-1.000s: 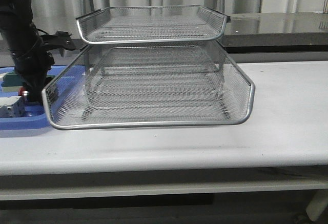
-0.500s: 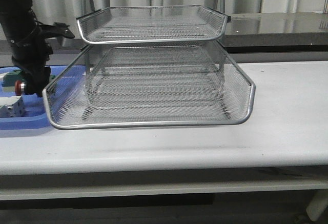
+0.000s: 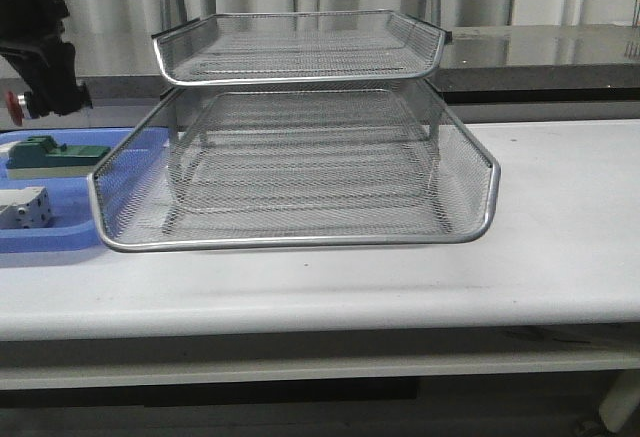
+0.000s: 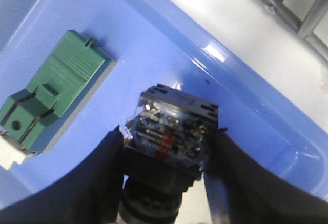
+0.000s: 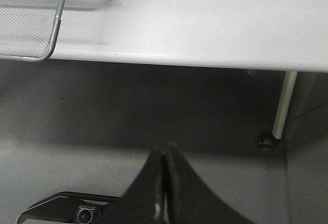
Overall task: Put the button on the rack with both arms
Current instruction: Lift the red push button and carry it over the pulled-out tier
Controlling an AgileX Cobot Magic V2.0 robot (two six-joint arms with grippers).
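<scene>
Aloft, the left claw [image 4: 166, 183] grips the button [image 4: 171, 131], red-capped, black-bodied, its clear rear block outward.

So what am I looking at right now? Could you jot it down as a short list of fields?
Setting: white table with a rack and a blue tray
Rack: two-tier silver wire-mesh rack, nothing visible in its tiers
Button: red-headed button held in the air above the blue tray
Left gripper: left gripper, jaws shut on the button
Right gripper: right gripper, jaws shut, holding nothing, beyond the table's edge
Blue tray: blue tray beside the rack, holding a green block and a white block
</scene>
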